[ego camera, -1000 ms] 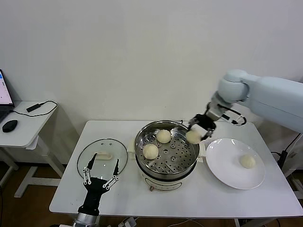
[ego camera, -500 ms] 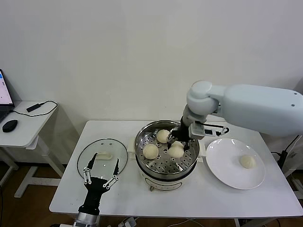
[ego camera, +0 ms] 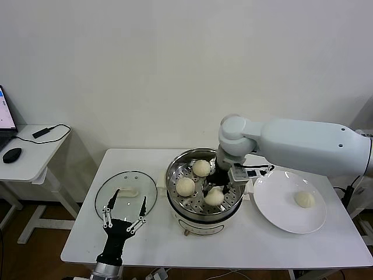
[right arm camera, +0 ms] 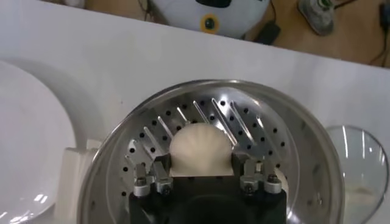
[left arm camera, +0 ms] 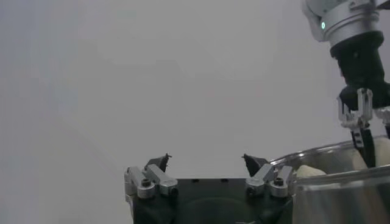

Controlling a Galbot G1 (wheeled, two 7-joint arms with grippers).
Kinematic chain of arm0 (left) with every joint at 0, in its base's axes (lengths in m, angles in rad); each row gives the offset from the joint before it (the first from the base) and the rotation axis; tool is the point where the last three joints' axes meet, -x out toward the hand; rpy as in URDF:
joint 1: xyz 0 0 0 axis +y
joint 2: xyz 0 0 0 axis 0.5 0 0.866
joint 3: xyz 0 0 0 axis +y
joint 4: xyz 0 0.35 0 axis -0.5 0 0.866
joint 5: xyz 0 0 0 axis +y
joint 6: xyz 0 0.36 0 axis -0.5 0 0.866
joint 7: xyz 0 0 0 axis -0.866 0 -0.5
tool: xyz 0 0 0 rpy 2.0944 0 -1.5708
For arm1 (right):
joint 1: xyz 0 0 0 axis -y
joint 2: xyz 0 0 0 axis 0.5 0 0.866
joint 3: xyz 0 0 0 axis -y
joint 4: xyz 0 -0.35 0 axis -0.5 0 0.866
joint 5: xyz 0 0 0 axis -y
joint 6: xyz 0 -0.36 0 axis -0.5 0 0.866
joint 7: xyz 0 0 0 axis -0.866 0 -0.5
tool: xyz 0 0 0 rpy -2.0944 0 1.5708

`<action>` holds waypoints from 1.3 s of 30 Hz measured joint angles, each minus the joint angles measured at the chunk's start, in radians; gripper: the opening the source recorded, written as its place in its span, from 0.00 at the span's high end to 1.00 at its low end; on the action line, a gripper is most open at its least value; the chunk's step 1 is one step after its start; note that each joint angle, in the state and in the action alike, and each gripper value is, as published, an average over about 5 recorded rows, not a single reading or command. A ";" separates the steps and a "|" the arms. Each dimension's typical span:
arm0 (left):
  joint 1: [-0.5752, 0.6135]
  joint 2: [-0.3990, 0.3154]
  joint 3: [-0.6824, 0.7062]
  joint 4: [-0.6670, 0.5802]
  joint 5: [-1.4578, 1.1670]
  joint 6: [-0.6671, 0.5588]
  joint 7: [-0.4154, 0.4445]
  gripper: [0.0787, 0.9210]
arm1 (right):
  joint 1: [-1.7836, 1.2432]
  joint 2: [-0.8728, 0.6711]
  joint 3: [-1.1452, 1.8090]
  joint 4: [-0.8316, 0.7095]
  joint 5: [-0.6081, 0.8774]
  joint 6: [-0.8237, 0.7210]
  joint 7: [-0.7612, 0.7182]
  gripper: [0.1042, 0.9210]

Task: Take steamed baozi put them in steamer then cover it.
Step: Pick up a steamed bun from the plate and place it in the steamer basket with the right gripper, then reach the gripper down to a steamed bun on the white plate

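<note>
**Third bun lowered onto the steamer tray; release pending**

Within the last second the right gripper (ego camera: 214, 188) has travelled from above the steamer's right rim, at centre right of the head view, down into the steamer (ego camera: 175, 175) at frame centre. The carried baozi (ego camera: 214, 196) has moved with it and now sits low over the perforated tray, at the near-right part of the pot.

1. Right gripper: the right wrist view shows its jaws on either side of the bun (right arm camera: 200, 148), touching its flanks. The bun is judged still gripped, with the jaws not yet easing.
2. Left gripper (ego camera: 123, 213): parked at the lower left of the head view, just in front of the glass lid (ego camera: 126, 188), jaws spread wide and empty. It has not moved.
3. Bun count: 2 baozi (ego camera: 201, 168) (ego camera: 185, 186) already rest on the tray, at the far and left parts. 1 baozi (ego camera: 304, 199) remains on the white plate (ego camera: 274, 204) at the right of the frame.

Meaning for the task: the third of 4 transfers is nearly complete. Releasing this bun, fetching the last one and placing the lid are not yet done.
</note>
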 measured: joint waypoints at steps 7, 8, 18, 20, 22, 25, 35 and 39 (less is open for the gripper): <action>-0.001 0.001 -0.003 0.002 -0.002 -0.003 -0.001 0.12 | -0.016 0.013 -0.005 0.003 -0.015 0.017 -0.013 0.29; -0.001 0.001 -0.003 0.003 -0.002 -0.004 -0.001 0.12 | -0.019 0.015 -0.005 0.003 -0.017 0.018 -0.014 0.29; -0.006 -0.002 -0.007 0.006 -0.006 -0.006 -0.003 0.12 | -0.043 0.022 -0.004 0.000 -0.042 0.019 -0.012 0.16; -0.006 -0.001 -0.008 0.007 -0.006 -0.006 -0.003 0.12 | -0.046 0.022 -0.001 0.001 -0.045 0.017 -0.009 0.13; -0.006 -0.001 -0.009 0.008 -0.006 -0.007 -0.003 0.12 | -0.048 0.019 0.003 0.002 -0.047 0.014 -0.006 0.12; -0.006 -0.002 -0.010 0.009 -0.007 -0.007 -0.004 0.12 | -0.046 0.011 0.012 0.006 -0.047 0.009 -0.008 0.12; -0.006 -0.003 -0.011 0.007 -0.006 -0.007 -0.004 0.12 | 0.005 -0.085 0.082 -0.019 0.053 -0.050 -0.060 0.12; -0.006 -0.003 -0.007 0.007 -0.004 -0.007 -0.004 0.12 | 0.032 -0.157 0.099 -0.068 0.154 -0.135 -0.087 0.12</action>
